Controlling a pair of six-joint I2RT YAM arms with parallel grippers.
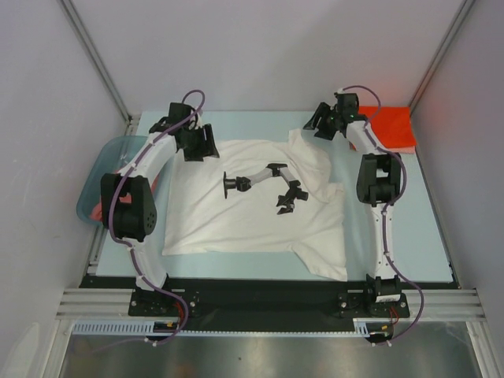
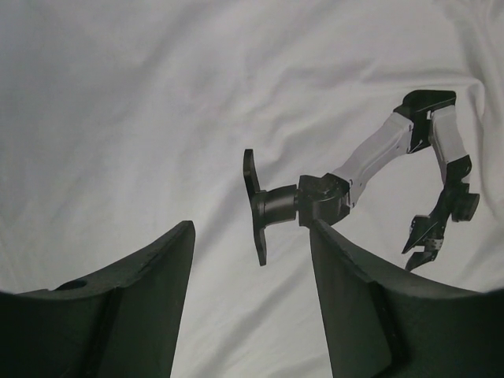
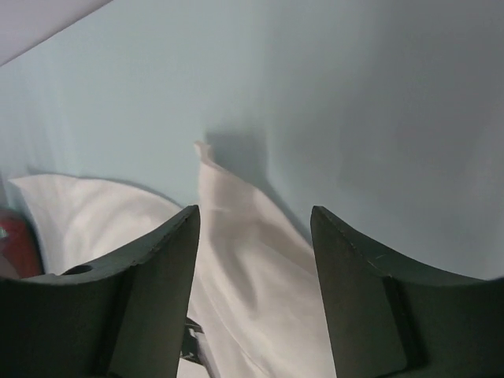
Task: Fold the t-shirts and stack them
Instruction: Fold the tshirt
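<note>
Where the worktop's (image 1: 429, 236) near edge runs between my two bases, the white t-shirt (image 1: 252, 224) begins just beyond it and lies spread over the middle, with a black print (image 1: 268, 185) of a jointed arm on it. At the left edge sits a blue-grey basin (image 1: 96, 169) with something red showing inside. Farther back, my left gripper (image 2: 250, 232) hangs over the shirt's far left part, fingers parted, nothing between them. My right gripper (image 3: 253, 216) hangs over the shirt's rumpled far right corner, fingers likewise apart and holding nothing. An orange-red t-shirt (image 1: 395, 127) lies in the far right corner.
</note>
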